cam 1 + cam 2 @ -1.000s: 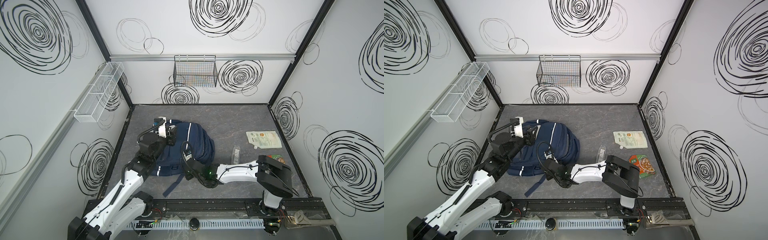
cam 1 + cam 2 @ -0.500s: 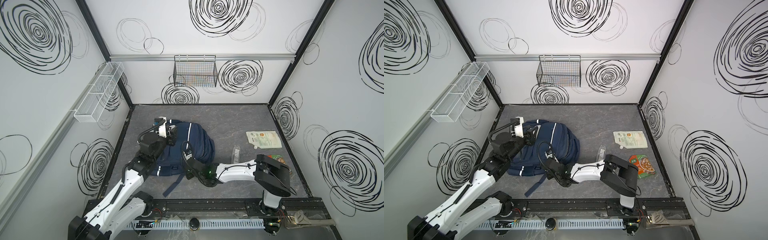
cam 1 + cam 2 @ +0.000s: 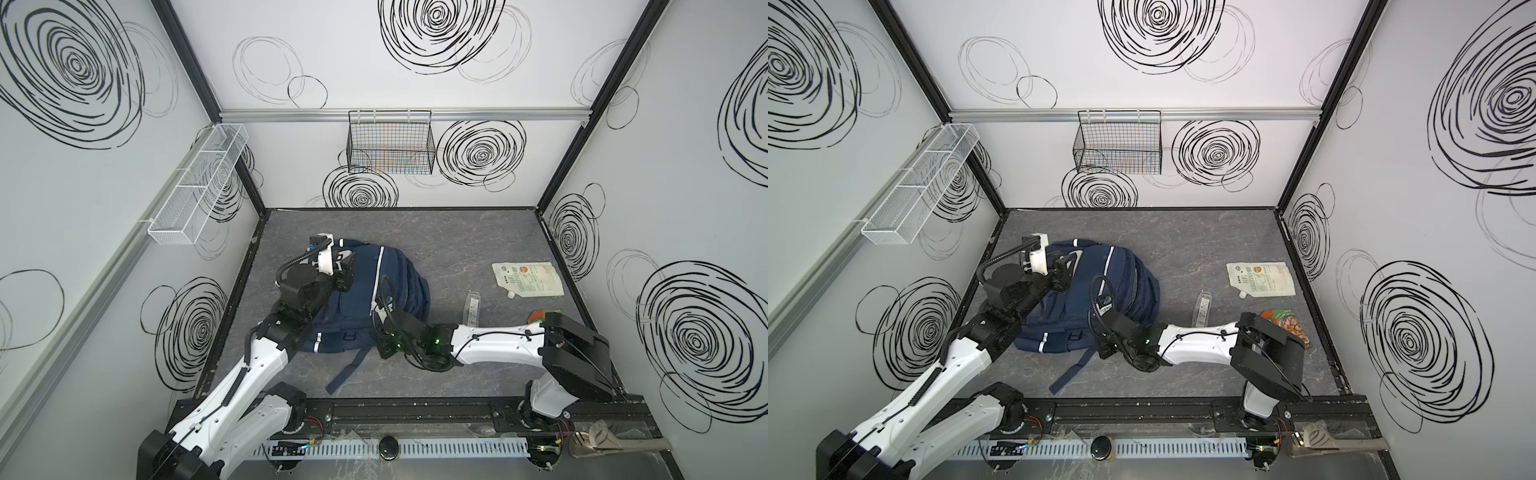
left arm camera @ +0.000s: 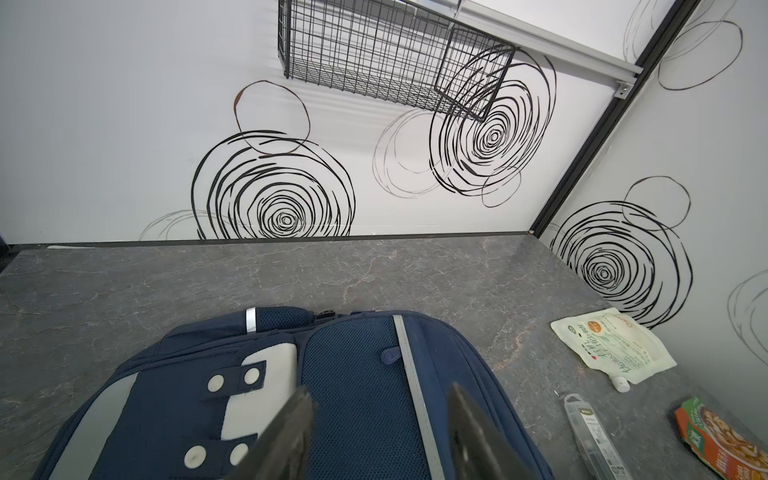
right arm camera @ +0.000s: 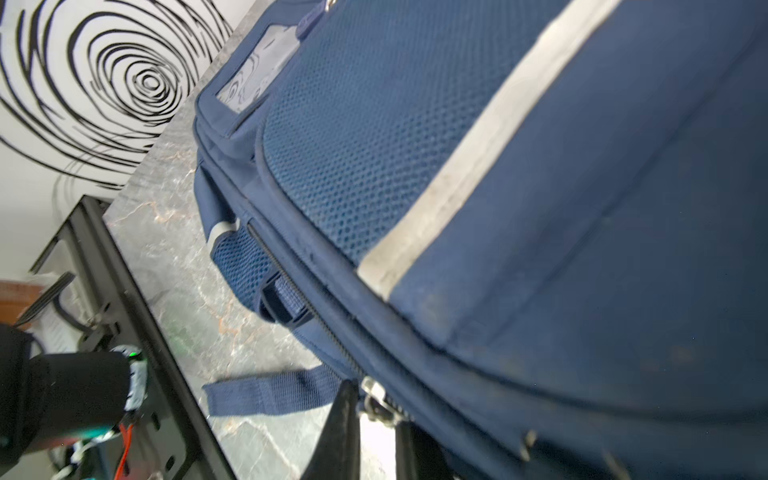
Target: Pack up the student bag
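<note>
Student bag (image 3: 395,282) is lying left of centre on the counter (image 3: 478,249), long axis running left to right. Right gripper (image 5: 374,405) is sitting at its near-right edge, nearly closed, seemingly pinching the zip pull (image 5: 376,397). Left gripper (image 4: 380,390) is hovering over the far-left part, half open and empty.

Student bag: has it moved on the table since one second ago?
No. In both top views the student bag keeps the same gap to the white pouch.

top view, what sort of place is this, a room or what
Probably a robot test cell: swirl-printed panel walls, left arm and right arm on a front rail, a hanging wire basket.
</note>
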